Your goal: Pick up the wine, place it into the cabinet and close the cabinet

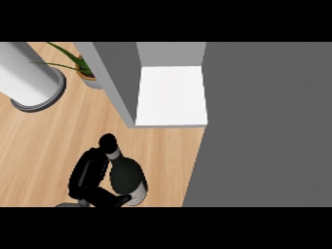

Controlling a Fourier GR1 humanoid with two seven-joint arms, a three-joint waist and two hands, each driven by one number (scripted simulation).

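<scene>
The left hand (89, 177) is curled round the wine (127, 176), a dark bottle at the near left of the wooden counter (32, 146). To carry it well, I judge it should travel far and right to the cabinet's white shelf (172, 95). It should pass between the grey side wall (118, 82) and the large grey panel (276, 126) at right, probably the door, and be set well inside.
</scene>
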